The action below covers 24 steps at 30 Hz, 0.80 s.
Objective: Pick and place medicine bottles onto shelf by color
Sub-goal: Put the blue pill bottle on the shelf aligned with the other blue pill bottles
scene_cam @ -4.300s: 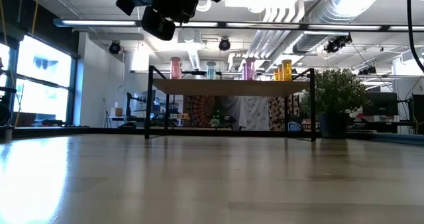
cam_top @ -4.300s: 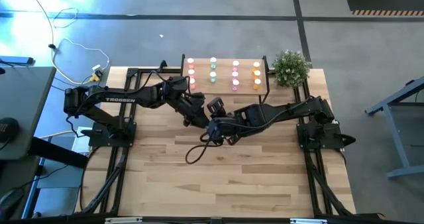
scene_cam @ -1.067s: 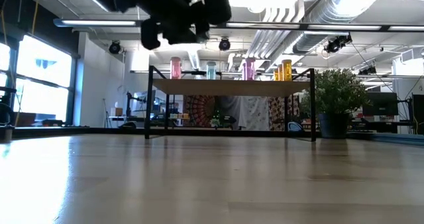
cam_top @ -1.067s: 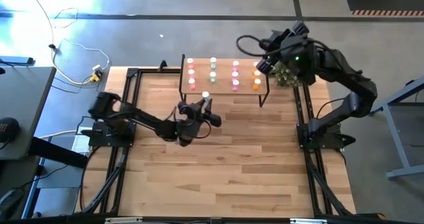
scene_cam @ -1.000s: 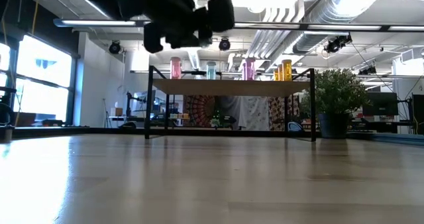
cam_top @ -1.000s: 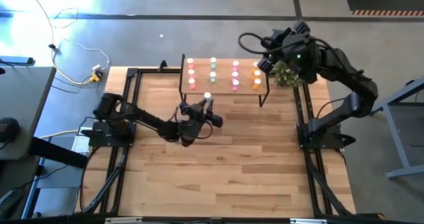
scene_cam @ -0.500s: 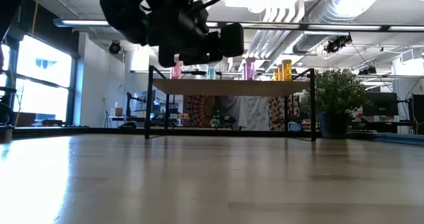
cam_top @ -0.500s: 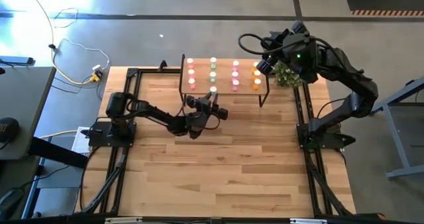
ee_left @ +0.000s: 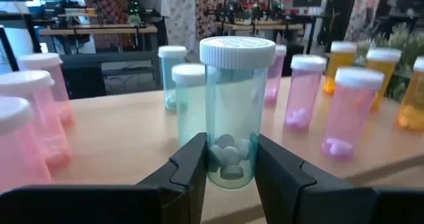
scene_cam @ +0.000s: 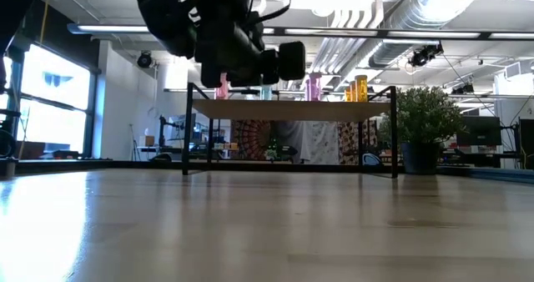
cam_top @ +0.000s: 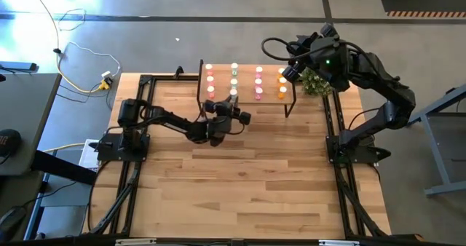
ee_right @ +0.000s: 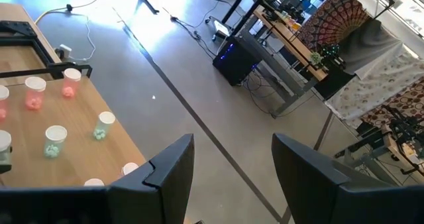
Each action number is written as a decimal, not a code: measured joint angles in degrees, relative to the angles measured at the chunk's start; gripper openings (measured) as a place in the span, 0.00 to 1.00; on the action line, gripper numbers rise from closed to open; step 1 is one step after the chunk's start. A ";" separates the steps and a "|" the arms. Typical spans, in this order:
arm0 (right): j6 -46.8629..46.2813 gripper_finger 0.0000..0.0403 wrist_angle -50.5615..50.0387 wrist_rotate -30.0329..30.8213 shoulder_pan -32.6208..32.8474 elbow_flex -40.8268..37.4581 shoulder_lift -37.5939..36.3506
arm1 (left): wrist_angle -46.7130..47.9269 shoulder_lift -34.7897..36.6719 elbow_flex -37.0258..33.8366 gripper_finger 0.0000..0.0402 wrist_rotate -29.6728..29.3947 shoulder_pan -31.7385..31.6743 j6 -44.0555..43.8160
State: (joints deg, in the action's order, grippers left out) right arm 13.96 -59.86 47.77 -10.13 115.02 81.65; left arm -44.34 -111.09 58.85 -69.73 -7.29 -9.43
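The high camera looks straight down on the whole counter (cam_top: 240,180) and both arms, while the low one sits at counter height, looking level across toward the shelf (scene_cam: 292,109) and the room behind. The left wrist camera sits close over the shelf's front edge, facing its bottles (ee_left: 301,91); the right wrist camera looks down from high above, catching one corner of the same shelf.

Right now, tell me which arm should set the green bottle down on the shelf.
Left. The left gripper already holds the green bottle at the shelf front edge, by the green column. The right gripper is open, empty, raised beyond the shelf's far right corner.
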 joint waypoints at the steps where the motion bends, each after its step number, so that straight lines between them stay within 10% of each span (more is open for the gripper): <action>1: 0.00 0.48 0.00 0.00 0.00 0.00 0.00 | 0.91 -0.02 0.00 0.25 0.48 -0.16 -0.24; 24: 0.02 0.48 -0.02 0.00 0.00 0.00 0.02 | 9.82 0.13 0.04 0.25 5.62 -3.76 -10.17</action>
State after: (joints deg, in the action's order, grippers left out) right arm 13.98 -59.88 47.77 -10.13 115.02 81.67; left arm -34.52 -110.96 58.89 -64.12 -11.05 -19.60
